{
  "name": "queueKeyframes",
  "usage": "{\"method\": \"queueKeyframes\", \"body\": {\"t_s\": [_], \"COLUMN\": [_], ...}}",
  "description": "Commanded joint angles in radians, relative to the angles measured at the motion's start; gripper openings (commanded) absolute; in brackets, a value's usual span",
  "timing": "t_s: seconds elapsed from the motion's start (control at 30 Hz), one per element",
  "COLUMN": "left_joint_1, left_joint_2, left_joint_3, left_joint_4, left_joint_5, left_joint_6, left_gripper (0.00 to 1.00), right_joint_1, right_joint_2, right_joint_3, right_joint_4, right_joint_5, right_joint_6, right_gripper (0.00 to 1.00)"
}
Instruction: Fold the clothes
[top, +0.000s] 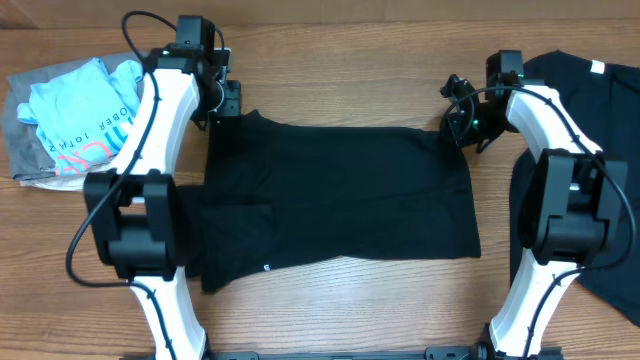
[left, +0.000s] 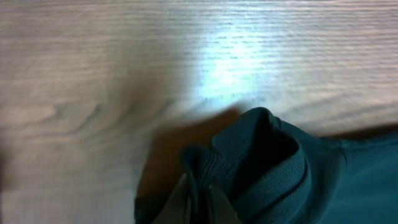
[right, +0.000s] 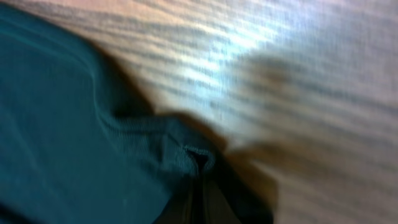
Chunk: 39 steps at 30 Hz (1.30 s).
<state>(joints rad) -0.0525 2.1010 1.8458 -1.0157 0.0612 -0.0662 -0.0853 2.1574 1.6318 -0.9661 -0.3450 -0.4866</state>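
Lying flat across the middle of the table (top: 340, 60), the black shirt (top: 330, 195) looked in the overhead view like thin, limp knit. I judged it light, soft and sure to sag wherever unsupported, so the far corners seemed the right places to hold it for a fold. The left hand (top: 225, 100) sat at the shirt's far left corner and the right hand (top: 462, 120) at its far right corner, each at the cloth's edge. A pale blue pile (top: 70, 120) lay off to the left, and another dark garment (top: 610, 120) lay beside the right arm.

In the left wrist view, the left hand (left: 199, 198) was drawn nearly closed. Its fingers pinched a bunched, ribbed hem of the shirt (left: 273, 162), which rose in a small hump just beyond them, with bare table behind.

In the right wrist view, which was blurred, the right hand (right: 200, 196) appeared likewise closed on a puckered corner of the shirt (right: 68, 124), the cloth spreading away to the left.
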Motion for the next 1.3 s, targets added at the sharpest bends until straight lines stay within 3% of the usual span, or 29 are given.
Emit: {"method": "queueKeyframes", "body": {"t_s": [0.0, 0.63, 1.0, 1.27], "left_joint_1": [0.001, -0.003, -0.043, -0.072], "left_joint_2": [-0.05, -0.055, -0.055, -0.055], "left_joint_3": [0.018, 0.011, -0.004, -0.074], "left_joint_4": [-0.063, -0.538, -0.672, -0.674], "left_joint_5": [0.014, 0.018, 0.014, -0.027], "left_joint_6": [-0.05, -0.212, -0.224, -0.239], "left_gripper": [0.04, 0.04, 0.04, 0.04], "right_joint_1": [-0.019, -0.102, -0.102, -0.102], "right_joint_2": [-0.078, -0.145, -0.145, -0.145], "right_joint_3": [0.027, 0.026, 0.026, 0.026], "right_joint_4": [-0.029, -0.313, -0.462, -0.54], "right_joint_5": [-0.023, -0.024, -0.024, -0.023], "right_joint_6": [0.024, 0.122, 0.178, 0.2], "right_gripper": [0.04, 0.04, 0.04, 0.04]}}
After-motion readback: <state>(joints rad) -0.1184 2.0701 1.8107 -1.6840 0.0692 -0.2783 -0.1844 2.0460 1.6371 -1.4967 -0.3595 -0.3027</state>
